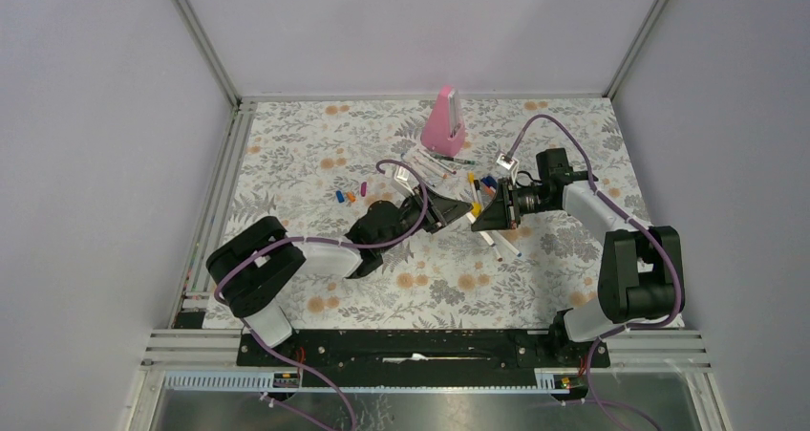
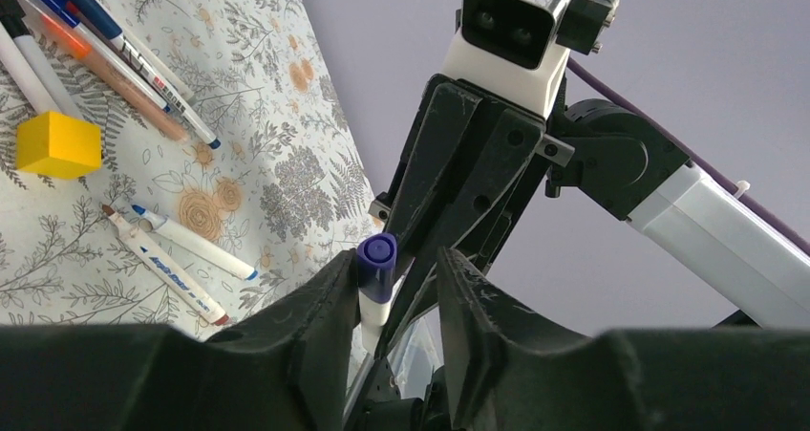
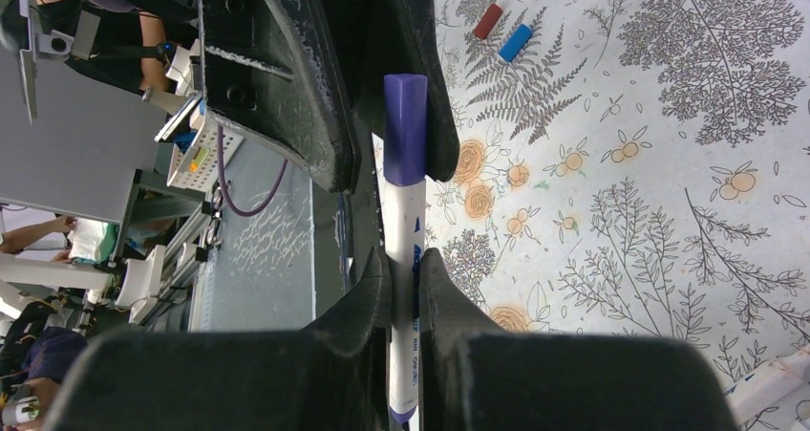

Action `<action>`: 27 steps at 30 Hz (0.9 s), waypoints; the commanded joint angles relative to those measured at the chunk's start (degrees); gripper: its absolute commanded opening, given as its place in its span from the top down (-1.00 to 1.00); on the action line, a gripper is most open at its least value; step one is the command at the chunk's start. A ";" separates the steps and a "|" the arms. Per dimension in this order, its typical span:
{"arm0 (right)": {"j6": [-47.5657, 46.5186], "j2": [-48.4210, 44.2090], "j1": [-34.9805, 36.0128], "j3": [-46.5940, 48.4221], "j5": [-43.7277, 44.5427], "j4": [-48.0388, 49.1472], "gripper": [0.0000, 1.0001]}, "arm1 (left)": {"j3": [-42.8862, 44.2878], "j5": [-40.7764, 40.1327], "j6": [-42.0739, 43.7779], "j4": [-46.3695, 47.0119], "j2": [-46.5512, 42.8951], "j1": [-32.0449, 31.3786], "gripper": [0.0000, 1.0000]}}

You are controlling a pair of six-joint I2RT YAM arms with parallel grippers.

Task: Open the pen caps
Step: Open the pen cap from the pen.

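Observation:
A white pen (image 3: 404, 226) with a purple pen cap (image 3: 405, 130) is held above the table. My right gripper (image 3: 404, 259) is shut on its white barrel. My left gripper (image 2: 399, 259) faces it, one jaw on each side of the purple cap (image 2: 377, 264). The cap rests against one finger (image 2: 330, 292), and a gap shows between it and the other finger (image 2: 478, 297). In the top view the two grippers meet over the middle of the table, left (image 1: 465, 210) against right (image 1: 489, 213). Loose pen caps (image 1: 346, 197) lie to the left, among them a red one (image 3: 488, 20) and a blue one (image 3: 517, 41).
A tall pink wedge (image 1: 445, 123) stands at the back. Uncapped white pens (image 2: 191, 245) lie on the floral cloth (image 1: 306, 154) below the grippers, with several more pens (image 2: 105, 58) and a yellow cube (image 2: 59, 144) nearby. Metal frame rails (image 1: 205, 49) border the table.

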 commanded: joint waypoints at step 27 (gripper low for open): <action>0.14 1.74 4.90 0.32 1.62 -1.39 1.00 | 18.35 -19.90 7.83 -0.59 -10.90 22.64 1.00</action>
